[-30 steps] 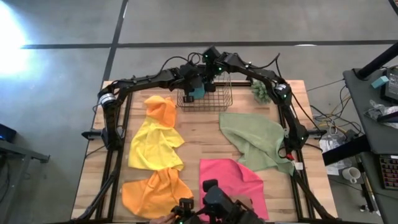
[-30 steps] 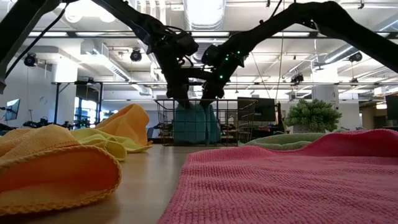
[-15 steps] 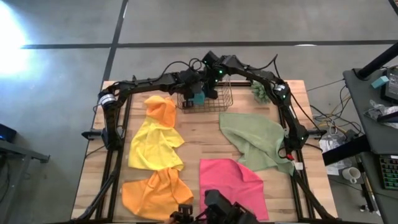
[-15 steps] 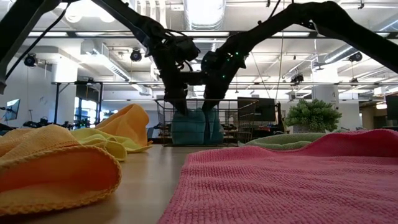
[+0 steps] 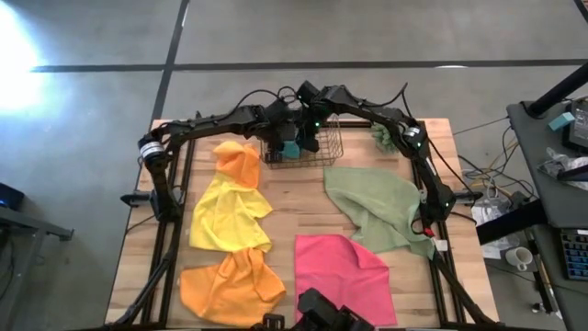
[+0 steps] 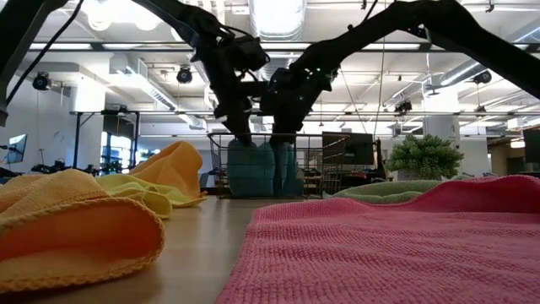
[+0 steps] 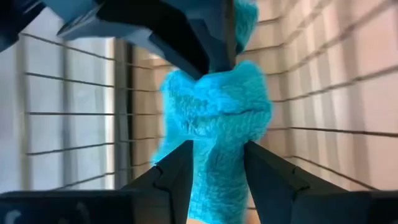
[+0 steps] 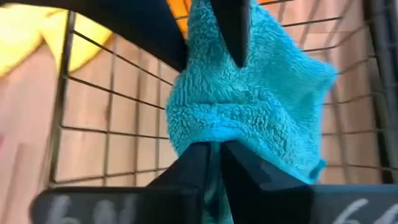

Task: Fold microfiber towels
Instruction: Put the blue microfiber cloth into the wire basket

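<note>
From above, both arms are seen reaching to the far edge of the desk (image 5: 303, 193), where the left claw (image 5: 280, 145) and the right claw (image 5: 309, 140) meet inside the wire basket (image 5: 323, 158). Between them the teal towel (image 5: 291, 147) is glimpsed. The remaining towels are left spread on the desk: an orange towel (image 5: 239, 164) overlapping the yellow towel (image 5: 228, 213), a second orange towel (image 5: 230, 287) at the near edge, the pink towel (image 5: 342, 268) beside it, and the olive green towel (image 5: 378, 208) toward the right.

In the low view, the teal towel is seen standing as a compact bundle in the basket, judged to be a piece being taken out of there.

In the left wrist view, the left claw (image 7: 217, 163) is seen with its fingers (image 7: 177, 171) parted to either side of the towel; the cloth fills the gap, so it cannot be told whether it is gripped or only straddled.

In the right wrist view, the right claw (image 8: 216, 160) is seen narrow, with a fold of the towel pinched in the slit between its fingers (image 8: 193, 165), apparently to keep the bundle together.
</note>
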`<act>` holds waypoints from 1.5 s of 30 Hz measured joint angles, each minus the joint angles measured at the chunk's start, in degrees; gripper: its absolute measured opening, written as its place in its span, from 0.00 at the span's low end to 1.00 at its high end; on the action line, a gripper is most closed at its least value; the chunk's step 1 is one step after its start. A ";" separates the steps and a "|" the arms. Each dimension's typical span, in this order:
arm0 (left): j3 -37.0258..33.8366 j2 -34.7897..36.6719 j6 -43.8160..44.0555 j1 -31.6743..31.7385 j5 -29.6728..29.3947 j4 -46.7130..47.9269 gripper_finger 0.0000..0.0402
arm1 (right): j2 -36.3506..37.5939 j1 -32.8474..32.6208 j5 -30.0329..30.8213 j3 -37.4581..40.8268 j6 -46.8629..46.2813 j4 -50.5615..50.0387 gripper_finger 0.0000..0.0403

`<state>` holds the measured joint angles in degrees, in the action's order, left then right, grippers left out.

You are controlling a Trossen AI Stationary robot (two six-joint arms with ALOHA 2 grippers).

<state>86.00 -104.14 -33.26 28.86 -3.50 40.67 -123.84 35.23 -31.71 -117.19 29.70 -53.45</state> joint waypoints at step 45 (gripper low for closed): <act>-2.71 19.10 18.00 -0.46 1.93 14.05 0.31 | -8.53 -1.18 2.77 -4.90 -0.58 -5.00 0.25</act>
<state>83.29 -85.03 -15.27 28.40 -1.56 54.73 -132.38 34.04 -28.94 -122.09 29.12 -58.44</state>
